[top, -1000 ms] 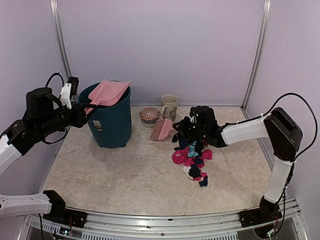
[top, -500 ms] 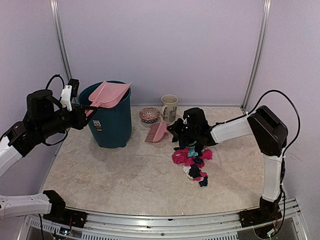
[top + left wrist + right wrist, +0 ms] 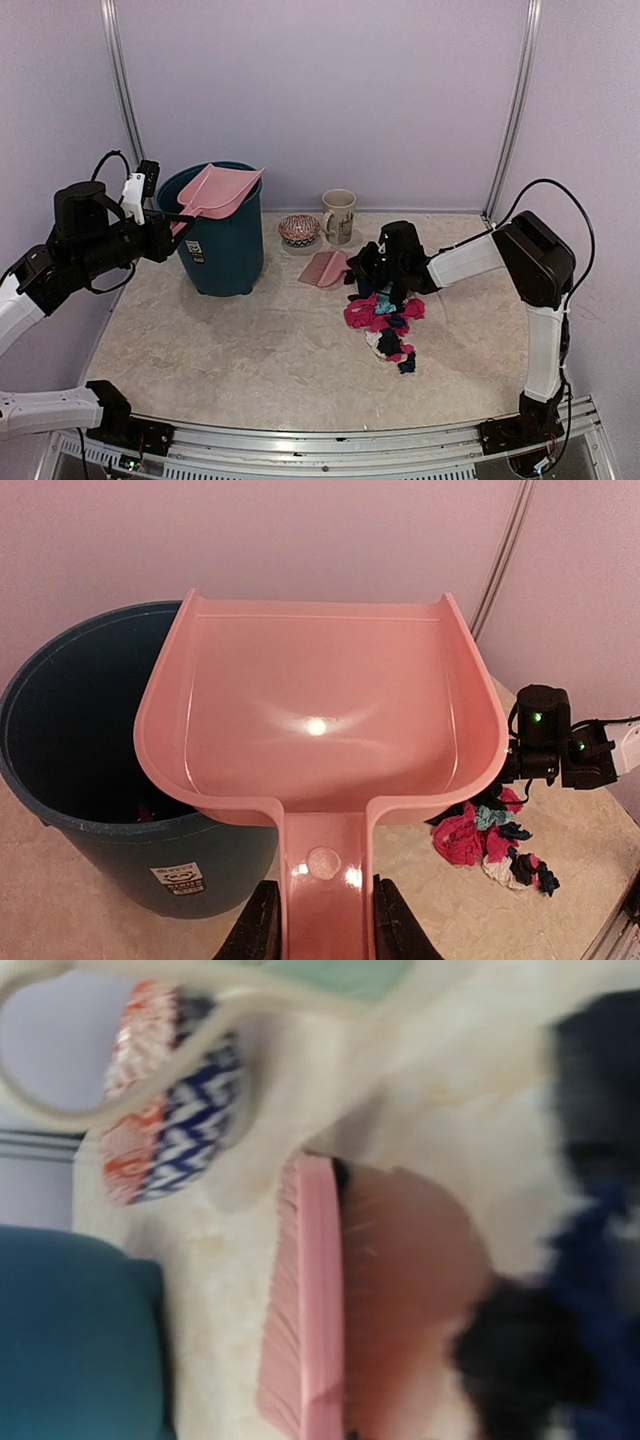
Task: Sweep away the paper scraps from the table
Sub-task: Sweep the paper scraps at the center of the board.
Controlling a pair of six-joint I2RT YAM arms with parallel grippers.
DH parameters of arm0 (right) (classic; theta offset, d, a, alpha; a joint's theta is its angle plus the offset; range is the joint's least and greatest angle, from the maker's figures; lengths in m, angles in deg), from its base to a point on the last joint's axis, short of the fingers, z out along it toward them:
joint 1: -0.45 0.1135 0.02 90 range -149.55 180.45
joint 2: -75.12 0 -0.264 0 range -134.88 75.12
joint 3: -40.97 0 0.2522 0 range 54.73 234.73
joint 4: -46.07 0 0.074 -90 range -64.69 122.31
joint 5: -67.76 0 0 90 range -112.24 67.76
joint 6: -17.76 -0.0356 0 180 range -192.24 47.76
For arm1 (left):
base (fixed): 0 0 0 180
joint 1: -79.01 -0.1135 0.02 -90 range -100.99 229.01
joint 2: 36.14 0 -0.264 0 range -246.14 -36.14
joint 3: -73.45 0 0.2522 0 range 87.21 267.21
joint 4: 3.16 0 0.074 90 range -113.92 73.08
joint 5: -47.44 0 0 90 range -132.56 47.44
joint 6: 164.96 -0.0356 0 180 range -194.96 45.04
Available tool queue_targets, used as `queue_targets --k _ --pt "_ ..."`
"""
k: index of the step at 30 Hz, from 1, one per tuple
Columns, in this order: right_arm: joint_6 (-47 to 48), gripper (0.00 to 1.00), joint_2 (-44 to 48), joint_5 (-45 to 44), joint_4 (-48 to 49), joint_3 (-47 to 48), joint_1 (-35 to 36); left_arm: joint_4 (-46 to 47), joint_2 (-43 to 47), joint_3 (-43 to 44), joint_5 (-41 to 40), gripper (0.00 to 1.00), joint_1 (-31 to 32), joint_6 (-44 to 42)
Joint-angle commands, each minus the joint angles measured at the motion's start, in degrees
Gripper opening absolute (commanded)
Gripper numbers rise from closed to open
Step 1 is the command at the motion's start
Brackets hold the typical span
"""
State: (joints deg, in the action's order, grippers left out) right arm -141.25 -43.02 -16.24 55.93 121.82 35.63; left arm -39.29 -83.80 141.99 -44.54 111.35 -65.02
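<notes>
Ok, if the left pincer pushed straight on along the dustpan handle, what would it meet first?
Most likely the rim of the teal bin, just ahead of the left pincer and beneath the pink dustpan it grips. Depth is unclear; it might just clear the rim.

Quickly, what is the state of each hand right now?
Left hand: closed on the handle of the pink plastic dustpan.
Right hand: closed, holding the pink plastic brush.

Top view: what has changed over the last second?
The right gripper swung the brush it holds from tilted up to lying flatter, low beside the paper scraps; its elbow drew in leftward. Unchanged: the left gripper holding the dustpan over the bin, and the scraps.
</notes>
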Motion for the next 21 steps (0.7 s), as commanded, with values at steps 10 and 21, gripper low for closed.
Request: queue_targets --k 10,21 --pt "1.62 0.0 17.37 -1.65 -2.93 -15.25 -4.75 1.66 0.16 -0.48 0.32 0.0 0.24 -0.72" --pt "12.17 0.0 39.2 -0.81 -14.4 -19.24 -5.8 1.63 -1.78 -0.11 3.22 0.0 0.05 -0.45"
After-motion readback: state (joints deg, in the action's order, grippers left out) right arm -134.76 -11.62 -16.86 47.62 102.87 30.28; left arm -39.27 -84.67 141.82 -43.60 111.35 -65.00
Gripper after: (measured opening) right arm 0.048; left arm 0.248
